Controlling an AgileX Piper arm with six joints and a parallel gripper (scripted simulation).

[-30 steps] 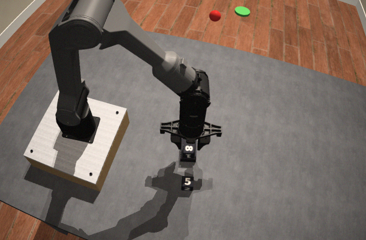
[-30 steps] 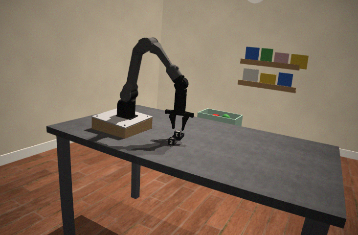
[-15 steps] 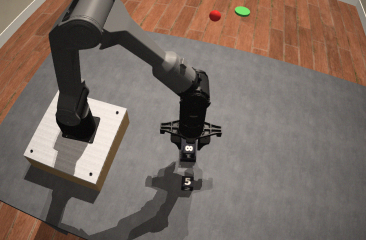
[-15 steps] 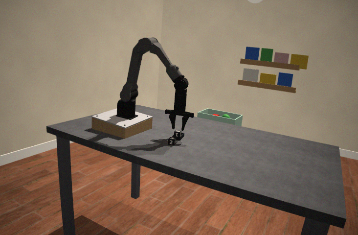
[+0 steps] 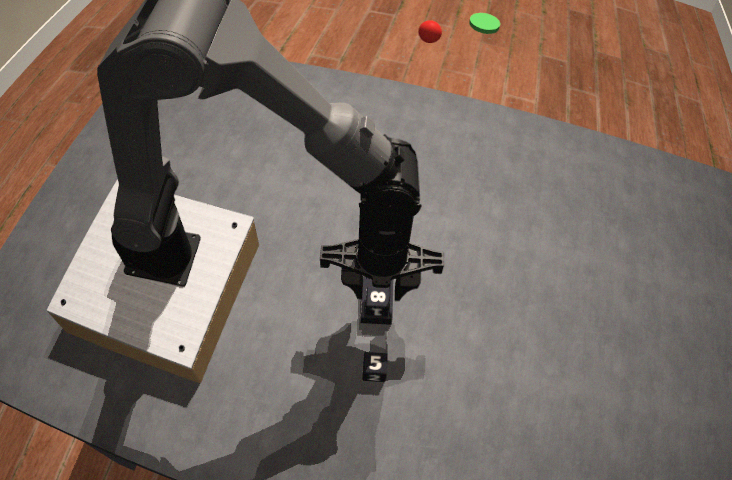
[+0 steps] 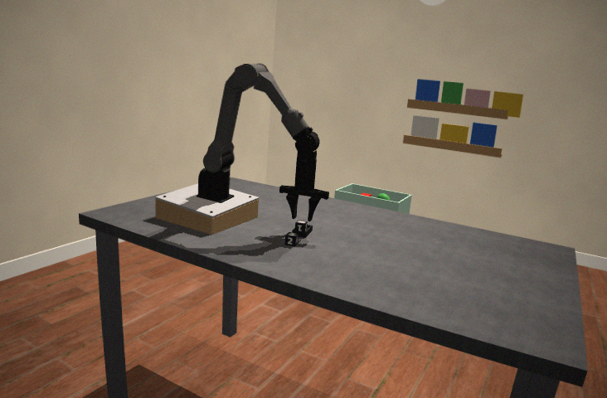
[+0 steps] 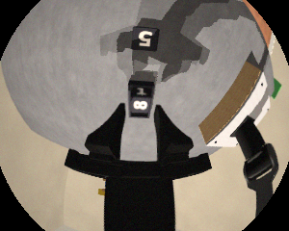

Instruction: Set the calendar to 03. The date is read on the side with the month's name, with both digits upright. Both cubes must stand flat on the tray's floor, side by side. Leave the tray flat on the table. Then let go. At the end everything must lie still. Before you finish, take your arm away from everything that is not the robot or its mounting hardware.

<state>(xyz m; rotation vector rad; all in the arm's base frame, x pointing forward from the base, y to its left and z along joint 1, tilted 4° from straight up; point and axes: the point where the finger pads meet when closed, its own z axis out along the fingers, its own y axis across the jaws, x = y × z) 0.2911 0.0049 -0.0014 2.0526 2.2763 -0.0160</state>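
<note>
A small black tray (image 5: 375, 320) (image 6: 309, 230) (image 7: 141, 84) lies on the table. A black cube (image 5: 377, 296) (image 6: 301, 226) (image 7: 140, 105) is in it, with a sideways 8 on top and a 1, upside down in the exterior view, on the side. Whether it sits fully flat is too small to tell. A second black cube (image 5: 375, 363) (image 6: 291, 239) (image 7: 145, 38) stands on the table outside the tray, with 5 on top and 2 on one side. My gripper (image 6: 301, 219) (image 7: 140, 109) is open and empty, pointing down just above the cube in the tray. No month's name shows.
The arm's base stands on a white-topped wooden block (image 5: 219, 249) (image 6: 229, 218) (image 7: 233, 108) on the grey table (image 5: 548, 311) (image 6: 407, 253). A pale green bin (image 6: 398, 204) is beyond the table. Wall shelves (image 6: 454, 109) are in the background.
</note>
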